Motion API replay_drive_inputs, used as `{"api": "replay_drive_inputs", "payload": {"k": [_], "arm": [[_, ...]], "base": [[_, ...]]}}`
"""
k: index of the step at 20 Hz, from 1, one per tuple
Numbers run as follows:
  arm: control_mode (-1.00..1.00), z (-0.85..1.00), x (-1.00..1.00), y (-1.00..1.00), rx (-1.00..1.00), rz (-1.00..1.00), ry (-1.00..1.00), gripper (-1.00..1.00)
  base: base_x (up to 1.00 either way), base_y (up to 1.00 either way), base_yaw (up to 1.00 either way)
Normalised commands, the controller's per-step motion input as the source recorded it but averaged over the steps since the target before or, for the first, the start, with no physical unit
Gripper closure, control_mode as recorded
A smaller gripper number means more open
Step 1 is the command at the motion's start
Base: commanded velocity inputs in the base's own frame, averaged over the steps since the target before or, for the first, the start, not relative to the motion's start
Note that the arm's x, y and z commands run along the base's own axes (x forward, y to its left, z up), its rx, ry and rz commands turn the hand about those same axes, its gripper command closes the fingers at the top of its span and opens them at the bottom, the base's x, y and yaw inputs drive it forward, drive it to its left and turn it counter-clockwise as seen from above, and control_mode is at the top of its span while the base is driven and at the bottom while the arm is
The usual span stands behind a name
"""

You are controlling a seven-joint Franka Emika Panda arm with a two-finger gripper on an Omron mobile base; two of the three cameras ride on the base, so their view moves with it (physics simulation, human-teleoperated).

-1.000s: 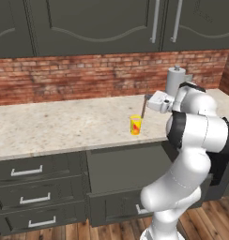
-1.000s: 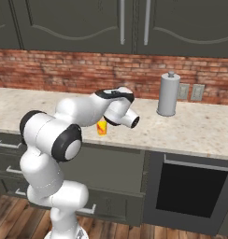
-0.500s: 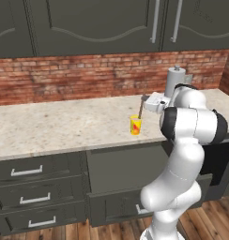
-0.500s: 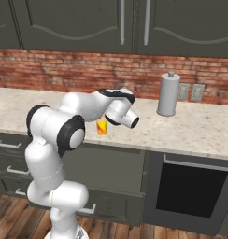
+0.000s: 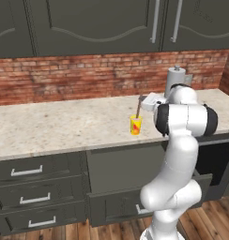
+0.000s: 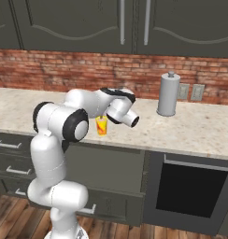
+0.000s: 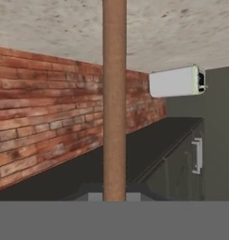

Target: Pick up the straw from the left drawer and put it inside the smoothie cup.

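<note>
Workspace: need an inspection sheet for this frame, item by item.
Surface: speckled stone counter, brick backsplash behind.
Job's things: straw held near upright with its lower end at the top of the smoothie cup, which stands near the counter's front edge; left drawer pulled open below.
Clutter: grey canister by the wall.
Grippers: gripper shut on the straw.
Cables: nothing seen.
Surroundings: dark upper cabinets, handled drawers, oven, wall outlets.

one straw [image 5: 138,107], one smoothie cup [image 5: 135,125], one grey canister [image 6: 167,94], one open drawer [image 5: 130,171], three handled drawers [image 5: 26,171]
</note>
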Motion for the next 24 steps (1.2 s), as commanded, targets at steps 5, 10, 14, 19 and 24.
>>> {"api": "replay_drive_inputs", "payload": {"k": [5, 10, 14, 19, 24], "arm": [[-1.00, -0.24, 0.29, 0.00, 0.00, 0.00, 0.00, 1.00], [-1.00, -0.21, 0.27, 0.00, 0.00, 0.00, 0.00, 1.00], [-1.00, -0.21, 0.20, 0.00, 0.00, 0.00, 0.00, 1.00], [-1.00, -0.09, -0.17, 0.00, 0.00, -0.04, 0.00, 1.00], [-1.00, 0.00, -0.62, 0.00, 0.00, -0.08, 0.05, 1.00]], "base": [[0.00, 0.00, 0.00], [0.00, 0.00, 0.00], [0.00, 0.00, 0.00], [0.00, 0.00, 0.00], [0.00, 0.00, 0.00]]}}
